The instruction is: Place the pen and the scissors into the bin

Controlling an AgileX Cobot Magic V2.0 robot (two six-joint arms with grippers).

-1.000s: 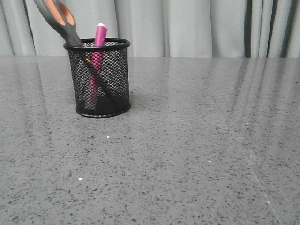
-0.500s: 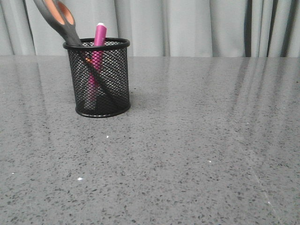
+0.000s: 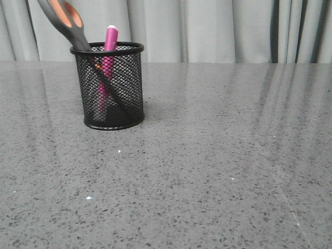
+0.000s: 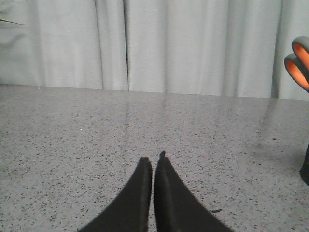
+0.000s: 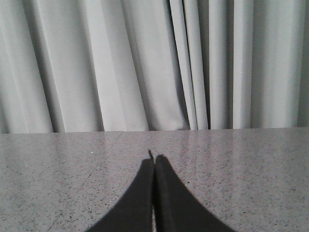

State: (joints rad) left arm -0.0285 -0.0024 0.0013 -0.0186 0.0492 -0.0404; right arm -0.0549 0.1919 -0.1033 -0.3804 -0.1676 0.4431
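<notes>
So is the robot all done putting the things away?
It looks done. The pen and the scissors both stand inside the bin, with their tops poking out above its rim. Nothing is in hand: the left end effector and the right end effector are shut and empty. Nothing seems left to do.

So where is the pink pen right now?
In the front view the pen stands nearly upright inside the bin, on the left side of the table, beside the leaning scissors, its top poking above the rim.

A staged test bench: bare grey speckled tabletop (image 3: 218, 171) backed by pale grey curtains (image 3: 207, 26).
</notes>
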